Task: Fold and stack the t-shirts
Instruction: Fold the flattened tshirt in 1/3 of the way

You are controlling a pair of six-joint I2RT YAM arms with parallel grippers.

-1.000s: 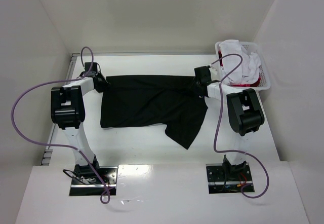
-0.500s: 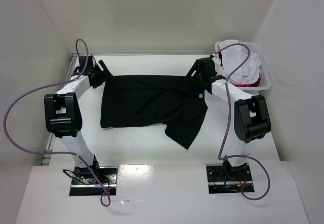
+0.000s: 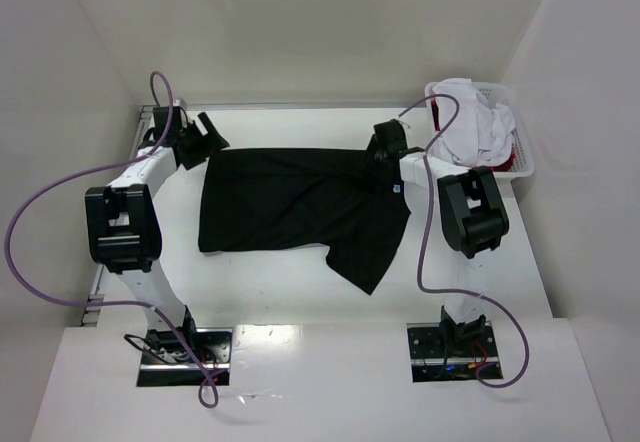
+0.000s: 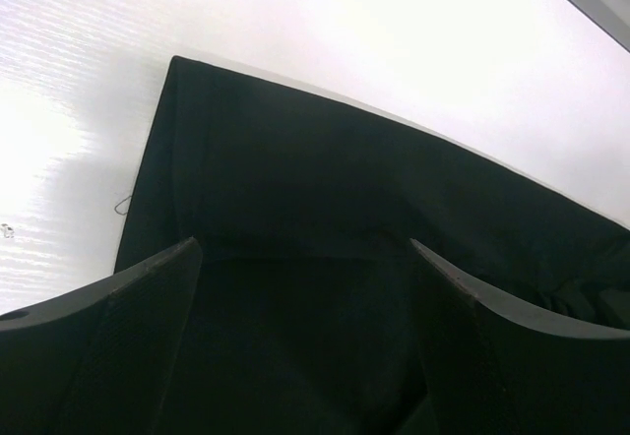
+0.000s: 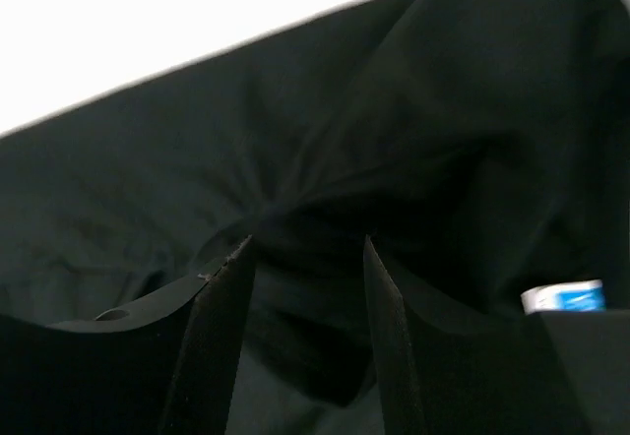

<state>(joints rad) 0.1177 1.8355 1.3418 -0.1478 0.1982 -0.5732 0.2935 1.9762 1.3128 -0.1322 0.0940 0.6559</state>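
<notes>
The black t-shirt (image 3: 300,207) lies spread flat on the white table, one sleeve trailing toward the near side. My left gripper (image 3: 205,137) hovers open at the shirt's far left corner, holding nothing. In the left wrist view its fingers (image 4: 148,297) stand wide apart over the black cloth (image 4: 325,169). My right gripper (image 3: 378,157) rests on the shirt's far right part. Its jaws (image 5: 305,253) stand partly apart, straddling a raised fold of the black t-shirt (image 5: 325,150). White t-shirts (image 3: 478,127) and a red t-shirt (image 3: 490,166) are heaped in the basket.
The white lattice basket (image 3: 522,162) stands at the far right corner against the side wall. White walls close in the table on the left, the back and the right. Purple cables loop from both arms over the table's sides.
My left gripper opened, let go of the shirt's far left corner and drew back. The right gripper opened wider, shifted left along the shirt's far edge and narrowed again over a fold.
</notes>
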